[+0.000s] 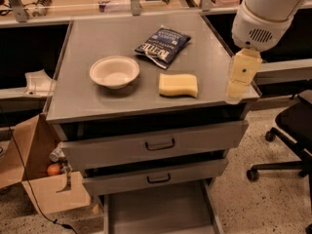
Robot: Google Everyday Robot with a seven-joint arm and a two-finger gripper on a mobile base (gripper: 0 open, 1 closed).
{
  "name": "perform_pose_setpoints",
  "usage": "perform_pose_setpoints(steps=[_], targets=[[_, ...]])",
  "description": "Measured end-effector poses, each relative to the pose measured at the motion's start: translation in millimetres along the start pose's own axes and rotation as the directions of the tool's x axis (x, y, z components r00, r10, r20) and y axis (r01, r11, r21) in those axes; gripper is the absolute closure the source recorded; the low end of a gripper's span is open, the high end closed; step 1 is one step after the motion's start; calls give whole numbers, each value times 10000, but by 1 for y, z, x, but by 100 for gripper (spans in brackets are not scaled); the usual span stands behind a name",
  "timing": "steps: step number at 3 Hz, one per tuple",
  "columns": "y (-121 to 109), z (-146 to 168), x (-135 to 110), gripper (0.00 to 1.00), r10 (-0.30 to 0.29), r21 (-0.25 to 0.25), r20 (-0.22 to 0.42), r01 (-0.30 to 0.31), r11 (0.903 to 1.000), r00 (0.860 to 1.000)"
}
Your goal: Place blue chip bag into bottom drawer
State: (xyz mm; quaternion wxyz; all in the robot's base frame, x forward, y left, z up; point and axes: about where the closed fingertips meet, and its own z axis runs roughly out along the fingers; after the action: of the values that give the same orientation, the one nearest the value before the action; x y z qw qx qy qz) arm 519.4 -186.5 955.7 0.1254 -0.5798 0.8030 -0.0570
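Note:
The blue chip bag [163, 45] lies flat on the grey cabinet top [97, 101], toward the back and right of the middle. The bottom drawer [156, 213] is pulled out below the two handled drawers, and its flat grey floor shows nothing in it. My gripper [240, 77] hangs from the white arm over the right front edge of the cabinet top, well to the right of the bag and nearer than it, holding nothing that I can see.
A white bowl [114, 71] and a yellow sponge [178, 85] sit on the top in front of the bag. An open cardboard box [34, 179] stands at the left on the floor. An office chair [292, 130] is at the right.

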Motion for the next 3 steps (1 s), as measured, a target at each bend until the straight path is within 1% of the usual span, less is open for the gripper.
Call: perform_pose_setpoints(steps=[1, 2, 3], targets=[[-15, 0, -7, 0, 501, -70, 136, -500, 9987, 9987], [-53, -1, -44, 0, 759, -318, 213, -752, 9967, 9969], [-58, -3, -49, 0, 736, -81, 442, -733, 9973, 9963]])
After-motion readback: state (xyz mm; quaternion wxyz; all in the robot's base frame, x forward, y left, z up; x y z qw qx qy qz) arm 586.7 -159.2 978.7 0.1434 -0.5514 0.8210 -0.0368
